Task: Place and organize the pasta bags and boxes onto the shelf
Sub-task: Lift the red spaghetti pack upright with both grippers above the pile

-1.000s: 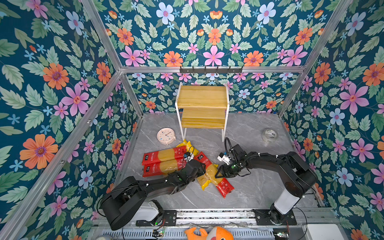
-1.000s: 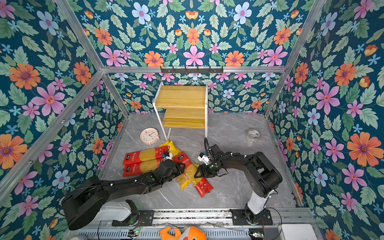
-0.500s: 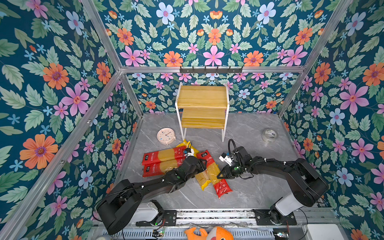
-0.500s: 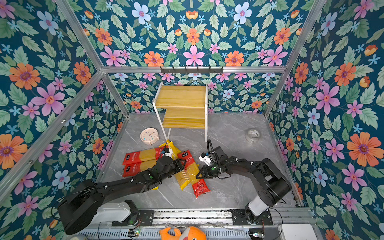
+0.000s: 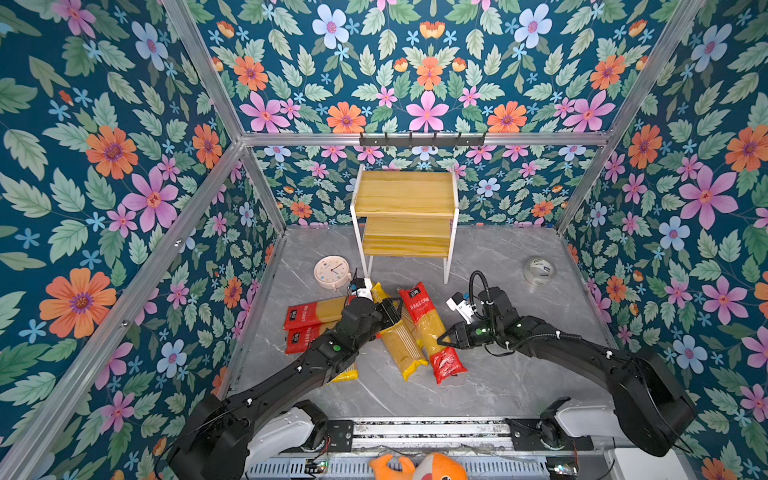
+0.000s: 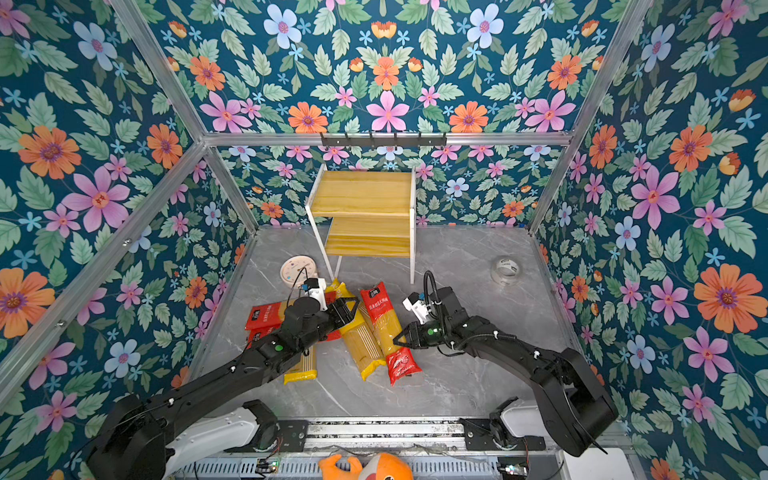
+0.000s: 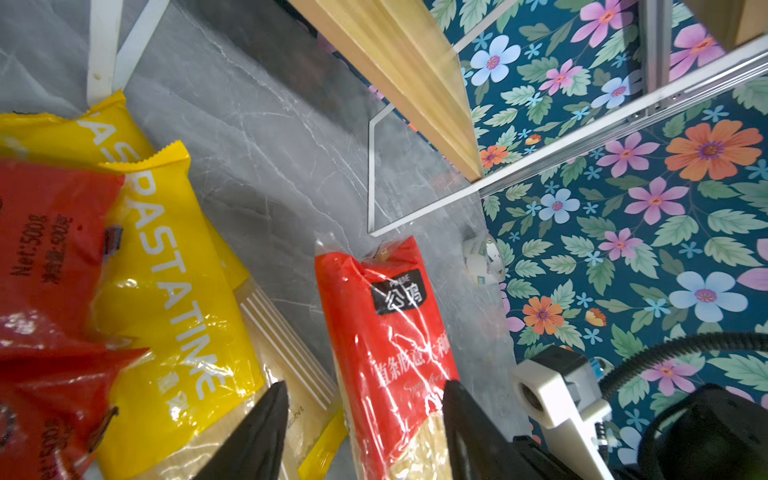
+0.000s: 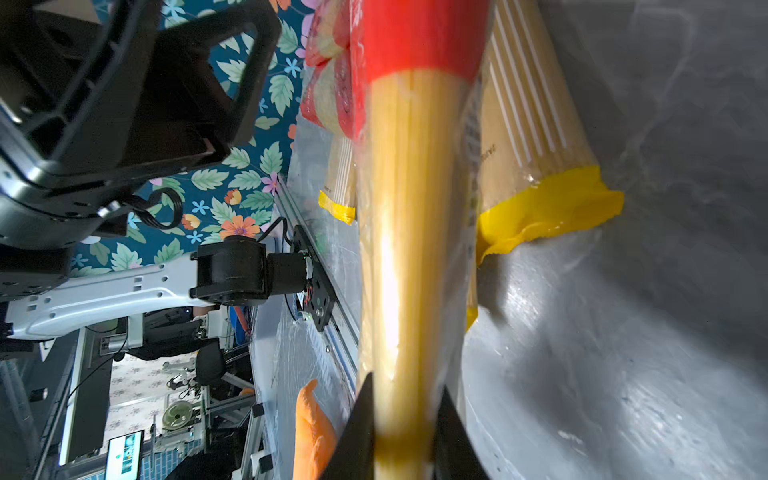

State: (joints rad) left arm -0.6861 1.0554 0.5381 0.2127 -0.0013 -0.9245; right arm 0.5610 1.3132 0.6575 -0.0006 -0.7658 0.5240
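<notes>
Right fingers [image 8: 357, 432] pinch glossy red-ended packet [image 8: 409, 208]; left fingers [image 7: 257, 436] spread, seemingly empty.

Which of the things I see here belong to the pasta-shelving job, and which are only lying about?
Belong to the job:
- the shelf
- the red-ended spaghetti packets, one in the right gripper
- the yellow PASTATIME packets

Only lying about:
- the clock
- the tape roll
- the black hook rail
- the orange plush toy
</notes>
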